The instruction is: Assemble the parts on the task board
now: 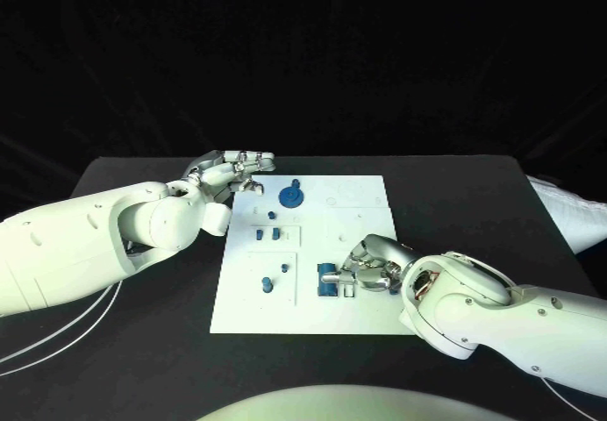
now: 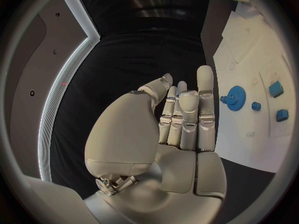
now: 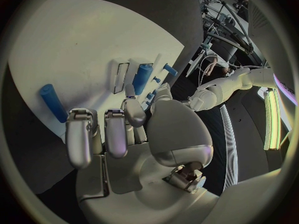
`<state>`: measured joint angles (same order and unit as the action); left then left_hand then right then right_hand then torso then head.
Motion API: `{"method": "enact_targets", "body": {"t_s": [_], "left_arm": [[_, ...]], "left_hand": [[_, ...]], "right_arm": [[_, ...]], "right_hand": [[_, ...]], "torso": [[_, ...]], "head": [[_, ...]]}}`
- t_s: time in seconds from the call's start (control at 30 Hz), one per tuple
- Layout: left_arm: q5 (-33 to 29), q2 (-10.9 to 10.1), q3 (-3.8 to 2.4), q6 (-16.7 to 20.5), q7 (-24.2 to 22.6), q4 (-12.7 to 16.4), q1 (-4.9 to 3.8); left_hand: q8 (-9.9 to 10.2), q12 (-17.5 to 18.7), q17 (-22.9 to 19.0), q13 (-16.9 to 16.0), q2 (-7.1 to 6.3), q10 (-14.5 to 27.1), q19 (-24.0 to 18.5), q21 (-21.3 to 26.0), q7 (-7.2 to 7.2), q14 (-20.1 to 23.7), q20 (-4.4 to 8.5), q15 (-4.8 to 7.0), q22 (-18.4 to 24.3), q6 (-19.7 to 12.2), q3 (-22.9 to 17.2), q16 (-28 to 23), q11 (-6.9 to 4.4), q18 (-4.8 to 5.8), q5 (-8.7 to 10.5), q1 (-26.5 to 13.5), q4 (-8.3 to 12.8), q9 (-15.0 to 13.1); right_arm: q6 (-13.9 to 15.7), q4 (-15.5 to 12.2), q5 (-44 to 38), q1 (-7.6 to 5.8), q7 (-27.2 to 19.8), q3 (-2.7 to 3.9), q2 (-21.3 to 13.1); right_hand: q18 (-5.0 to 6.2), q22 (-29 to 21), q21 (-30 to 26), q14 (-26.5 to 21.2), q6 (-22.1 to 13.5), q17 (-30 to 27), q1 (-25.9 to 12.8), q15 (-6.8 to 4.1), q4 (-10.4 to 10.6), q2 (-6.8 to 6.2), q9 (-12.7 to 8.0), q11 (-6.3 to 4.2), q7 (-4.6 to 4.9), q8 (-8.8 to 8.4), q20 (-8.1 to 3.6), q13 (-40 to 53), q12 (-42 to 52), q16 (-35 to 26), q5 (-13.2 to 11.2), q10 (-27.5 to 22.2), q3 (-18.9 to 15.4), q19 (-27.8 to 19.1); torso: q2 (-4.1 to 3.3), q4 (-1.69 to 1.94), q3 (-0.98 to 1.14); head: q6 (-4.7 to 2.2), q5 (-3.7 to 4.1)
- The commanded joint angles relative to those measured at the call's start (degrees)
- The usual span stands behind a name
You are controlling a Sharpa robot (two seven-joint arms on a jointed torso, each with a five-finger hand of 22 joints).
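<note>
The blue cylinder part (image 1: 329, 282) lies just beside the right hand (image 1: 371, 267), whose curled, empty fingers (image 3: 81, 139) hover nearest it.

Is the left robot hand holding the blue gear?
No. The left robot hand is empty, fingers straight; the blue gear lies beside it on the task board.

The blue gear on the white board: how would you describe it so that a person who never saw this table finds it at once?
Start at the white task board in the middle of the black table. Go to its far edge, near the left hand. The blue gear lies there; it is the only round, toothed piece, wider than the small blue pegs nearer the robot.
</note>
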<state>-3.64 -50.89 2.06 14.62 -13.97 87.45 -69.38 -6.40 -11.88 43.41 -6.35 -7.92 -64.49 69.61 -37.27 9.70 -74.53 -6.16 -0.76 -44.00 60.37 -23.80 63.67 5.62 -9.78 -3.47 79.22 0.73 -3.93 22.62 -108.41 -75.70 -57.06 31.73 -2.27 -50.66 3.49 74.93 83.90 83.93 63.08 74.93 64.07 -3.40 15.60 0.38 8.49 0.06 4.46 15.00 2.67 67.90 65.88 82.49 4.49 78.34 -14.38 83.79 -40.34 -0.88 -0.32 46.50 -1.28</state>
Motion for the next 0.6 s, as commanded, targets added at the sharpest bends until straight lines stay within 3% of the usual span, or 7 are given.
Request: {"method": "enact_targets", "body": {"t_s": [0.03,0.23,0.6], "left_arm": [[0.17,0.1,-0.04,-1.06,-0.15,0.08,-0.03],[0.17,0.15,-0.04,-1.18,-0.07,0.05,-0.03],[0.17,0.14,-0.04,-1.23,0.01,0.03,-0.03]], "left_hand": [[-0.36,-0.37,-0.03,0.0,0.04,0.29,-0.3,0.2,-0.13,0.4,-0.21,0.09,0.05,-0.47,0.22,-0.15,-0.11,-0.66,0.11,-0.59,-0.03,0.01],[-0.36,-0.37,-0.03,0.0,0.04,0.29,-0.3,0.2,-0.13,0.4,-0.21,0.09,0.05,-0.47,0.22,-0.15,-0.11,-0.66,0.11,-0.59,-0.03,0.01],[-0.36,-0.37,-0.03,0.0,0.04,0.29,-0.3,0.2,-0.13,0.4,-0.21,0.09,0.05,-0.47,0.22,-0.15,-0.11,-0.66,0.11,-0.59,-0.03,0.01]], "right_arm": [[-1.37,-0.21,-2.55,0.04,-0.78,0.0,0.08],[-2.22,-0.07,-5.85,0.08,-0.49,0.0,0.65],[-2.27,0.66,-10.27,0.25,1.86,0.0,1.66]], "right_hand": [[-0.67,2.63,-0.25,3.74,-0.07,3.35,3.75,-0.31,-1.62,0.16,0.23,0.07,0.04,-0.25,-0.07,0.28,-0.15,-0.32,1.44,-0.21,0.86,-0.34],[-0.75,3.01,-0.1,3.81,0.74,3.63,12.04,-0.57,-6.78,0.75,0.86,-0.25,-0.25,0.35,-0.26,1.02,0.23,-0.21,2.66,0.17,2.89,-0.12],[-0.83,3.38,0.07,3.89,1.28,3.96,14.63,-0.8,-8.84,1.95,1.24,-0.56,-0.59,0.75,-0.45,1.65,0.61,-0.03,1.92,0.6,4.03,0.11]], "torso": [[-0.02,0.1,-0.03],[-0.04,0.24,-0.07],[-0.06,0.31,-0.12]], "head": [[0.05,0.08],[0.14,0.21],[0.22,0.26]]}}
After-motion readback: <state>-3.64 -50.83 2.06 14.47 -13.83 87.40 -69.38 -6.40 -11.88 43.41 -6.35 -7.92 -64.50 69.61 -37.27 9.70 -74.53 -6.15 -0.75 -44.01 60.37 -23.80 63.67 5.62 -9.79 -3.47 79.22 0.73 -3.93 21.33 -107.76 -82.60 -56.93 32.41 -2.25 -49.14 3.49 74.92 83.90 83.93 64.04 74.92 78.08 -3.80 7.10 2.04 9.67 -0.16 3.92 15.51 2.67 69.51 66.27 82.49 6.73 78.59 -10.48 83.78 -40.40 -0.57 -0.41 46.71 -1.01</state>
